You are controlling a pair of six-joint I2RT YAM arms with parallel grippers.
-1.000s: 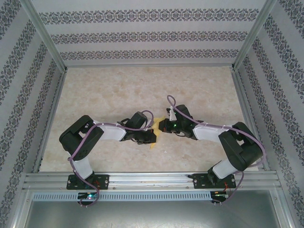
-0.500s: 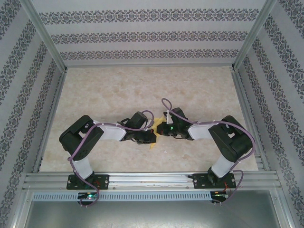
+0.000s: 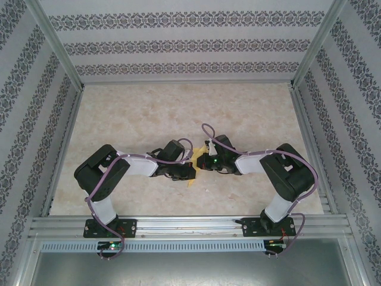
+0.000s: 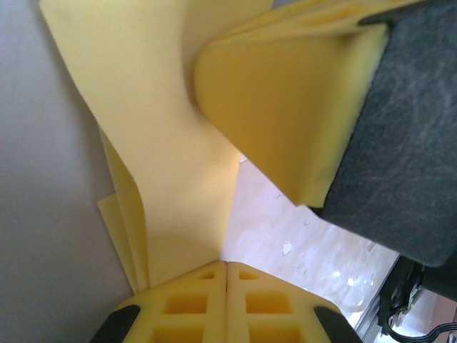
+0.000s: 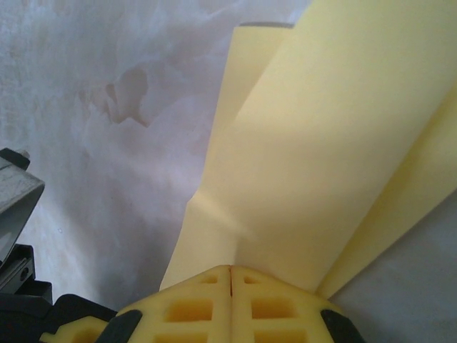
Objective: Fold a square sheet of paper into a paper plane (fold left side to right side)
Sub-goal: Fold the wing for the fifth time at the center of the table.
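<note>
Creases run through the square sheet of paper (image 5: 307, 164) (yellow), pinched from opposite sides by the left gripper (image 4: 227, 275) and right gripper (image 5: 230, 277), both clenched.

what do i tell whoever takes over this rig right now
Grippers: left gripper shut on the yellow sheet of paper; right gripper shut on the same sheet.
Paper: between the two grippers over the middle of the table, curved, several layers showing.
Done: some folds are in.
Left: no pointed plane shape visible yet, so finish the folding.
</note>
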